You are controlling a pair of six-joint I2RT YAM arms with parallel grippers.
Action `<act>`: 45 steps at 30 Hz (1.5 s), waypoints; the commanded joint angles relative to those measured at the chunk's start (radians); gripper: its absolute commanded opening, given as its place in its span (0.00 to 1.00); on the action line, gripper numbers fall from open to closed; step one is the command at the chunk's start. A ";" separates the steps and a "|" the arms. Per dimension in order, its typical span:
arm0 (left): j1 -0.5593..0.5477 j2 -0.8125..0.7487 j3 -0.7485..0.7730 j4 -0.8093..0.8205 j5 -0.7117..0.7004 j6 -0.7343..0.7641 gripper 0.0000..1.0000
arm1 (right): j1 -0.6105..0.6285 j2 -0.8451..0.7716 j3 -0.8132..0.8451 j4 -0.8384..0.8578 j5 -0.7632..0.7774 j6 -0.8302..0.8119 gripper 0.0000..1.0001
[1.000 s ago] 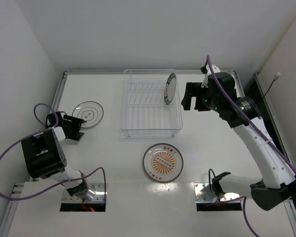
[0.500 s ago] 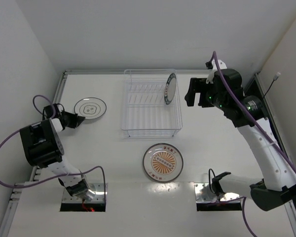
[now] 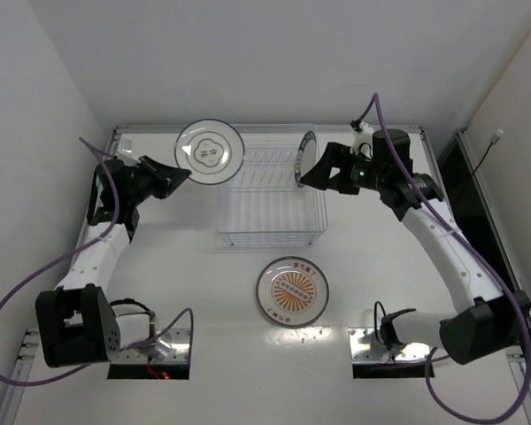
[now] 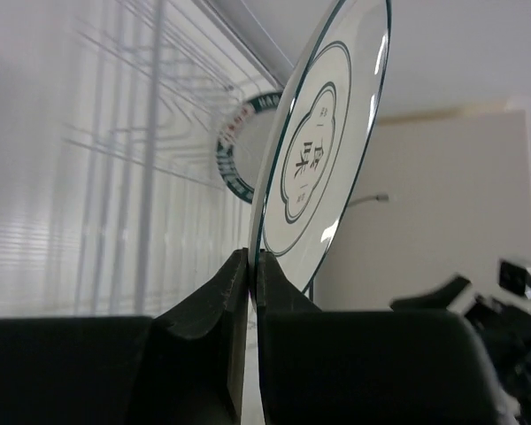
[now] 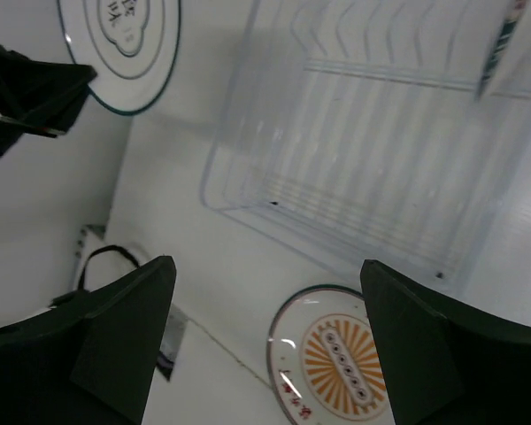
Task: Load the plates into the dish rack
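Left arm brings a plate to the rack; right arm waits with nothing in hand.

Left pincer [image 3: 173,173] is clenched on the lower rim of the ringed plate [image 3: 210,151], fingers [image 4: 234,283] pinching only the edge, which I judge leaves the body free to drop between ribs. The plate hangs off the table [image 3: 186,266] at the 10 o'clock corner of the dish rack [image 3: 267,217], near its raised rim. It looks too flat for a slot. The left ribs are unoccupied, so there is room. The blue-rimmed plate [image 3: 305,159] stands on edge at 1 o'clock in the rack. The sunburst plate [image 3: 291,290] lies flat at 6 o'clock, just in front of the rack. Right pincer [image 3: 317,170] is released, jaws wide, at 3 o'clock just beside the standing plate. Clipping that rim is the risk.
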 commanded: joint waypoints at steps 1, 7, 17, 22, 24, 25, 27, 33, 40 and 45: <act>-0.103 -0.023 -0.003 0.103 0.056 -0.065 0.00 | -0.029 0.067 -0.063 0.341 -0.280 0.182 0.82; -0.282 -0.023 -0.002 0.161 0.047 -0.121 0.00 | -0.039 0.170 -0.118 0.559 -0.332 0.298 0.78; -0.426 0.030 0.007 0.218 0.022 -0.178 0.00 | -0.048 0.265 -0.127 0.671 -0.348 0.364 0.18; -0.426 0.078 0.089 0.107 0.068 -0.123 0.11 | -0.087 0.274 -0.100 0.662 -0.329 0.373 0.00; -0.406 0.096 0.129 0.011 0.082 -0.068 0.39 | -0.104 0.274 -0.063 0.604 -0.297 0.358 0.00; -0.393 0.112 0.180 -0.051 0.082 -0.034 0.56 | -0.121 0.274 -0.043 0.570 -0.245 0.342 0.00; -0.333 0.130 0.276 -0.376 0.027 0.155 0.82 | -0.135 0.284 0.105 0.396 -0.122 0.265 0.00; -0.254 0.121 0.380 -0.684 -0.134 0.365 0.95 | -0.071 0.400 0.455 0.004 0.382 0.027 0.00; -0.164 0.090 0.327 -0.736 -0.111 0.422 0.96 | 0.056 0.616 0.787 -0.197 0.733 -0.115 0.00; -0.133 0.090 0.327 -0.767 -0.111 0.457 0.96 | 0.119 0.773 0.940 -0.272 0.872 -0.162 0.00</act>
